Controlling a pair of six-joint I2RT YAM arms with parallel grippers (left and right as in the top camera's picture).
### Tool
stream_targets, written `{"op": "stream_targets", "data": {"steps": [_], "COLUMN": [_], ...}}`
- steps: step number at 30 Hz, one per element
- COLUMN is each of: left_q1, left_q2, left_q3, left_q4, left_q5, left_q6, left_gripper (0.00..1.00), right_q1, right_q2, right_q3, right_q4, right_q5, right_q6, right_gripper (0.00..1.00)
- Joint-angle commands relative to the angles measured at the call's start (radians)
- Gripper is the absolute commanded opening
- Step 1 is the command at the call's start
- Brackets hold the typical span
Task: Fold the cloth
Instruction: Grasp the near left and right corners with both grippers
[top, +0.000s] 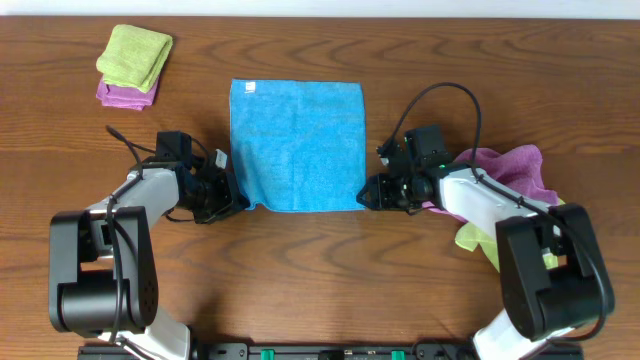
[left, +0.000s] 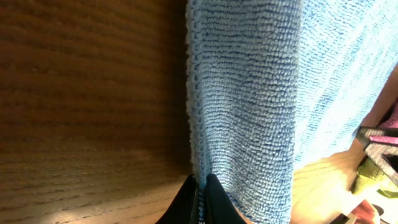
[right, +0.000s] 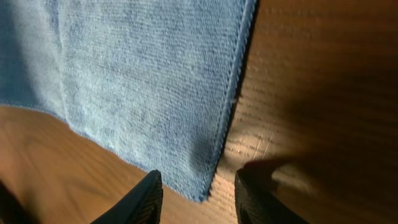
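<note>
Overhead, we saw the corner-grasp step: left pincer pinched the cloth corner by the worktop near edge, right pincer spread around the other; closing seemed next.

Blue cloth edge hidden between left gripper fingers; purple cloth mostly under green cloth
</note>
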Motion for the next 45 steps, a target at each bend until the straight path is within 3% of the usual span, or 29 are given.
{"op": "stream_targets", "data": {"steps": [1, 7, 9, 11, 20, 26, 33, 34, 35, 36, 40, 45], "left_q1": [-0.002, -0.001, -0.001, -0.001, -0.002, -0.002, -0.002, -0.002, -0.002, -0.002, -0.002, -0.002], "left_q2": [0.018, 0.018, 0.018, 0.018, -0.011, -0.127, -0.258, -0.263, -0.265, -0.265, -0.265, -0.265], "left_q3": [-0.011, -0.011, -0.011, -0.011, 0.042, 0.061, 0.061, 0.061, 0.061, 0.061, 0.061, 0.061], "left_q4": [-0.007, -0.008, -0.008, -0.007, -0.059, -0.082, -0.105, -0.11, -0.12, -0.125, -0.129, -0.13], "left_q5": [0.021, 0.021, 0.021, 0.021, 0.013, 0.012, -0.055, -0.062, -0.069, -0.069, -0.069, -0.069], "left_q6": [-0.005, -0.004, -0.004, -0.004, -0.002, 0.0, -0.008, -0.008, -0.007, -0.007, -0.006, -0.007], "left_gripper": [0.06, 0.06, 0.06, 0.06, 0.06, 0.06, 0.06, 0.06, 0.06, 0.06, 0.06, 0.06], "right_q1": [0.03, 0.043, 0.043, 0.043, 0.014, -0.008, -0.009, -0.009, -0.008, -0.007, 0.016, 0.093], "right_q2": [0.07, 0.114, 0.114, 0.114, 0.108, 0.071, -0.006, -0.011, -0.011, -0.011, -0.01, -0.002], "right_q3": [-0.018, -0.018, -0.018, -0.017, 0.085, 0.207, 0.269, 0.269, 0.269, 0.269, 0.266, 0.243], "right_q4": [-0.002, -0.016, -0.016, -0.017, -0.169, -0.307, -0.341, -0.352, -0.369, -0.393, -0.467, -0.43], "right_q5": [0.145, 0.145, 0.146, 0.145, 0.145, 0.151, 0.148, 0.138, 0.127, 0.113, 0.127, 0.153], "right_q6": [0.043, 0.058, 0.058, 0.058, 0.051, 0.011, 0.004, 0.004, 0.003, -0.006, -0.018, -0.009], "right_gripper": [0.39, 0.28, 0.11, 0.02, 0.01, 0.01, 0.01, 0.11, 0.33, 0.4, 0.43, 0.42]}}
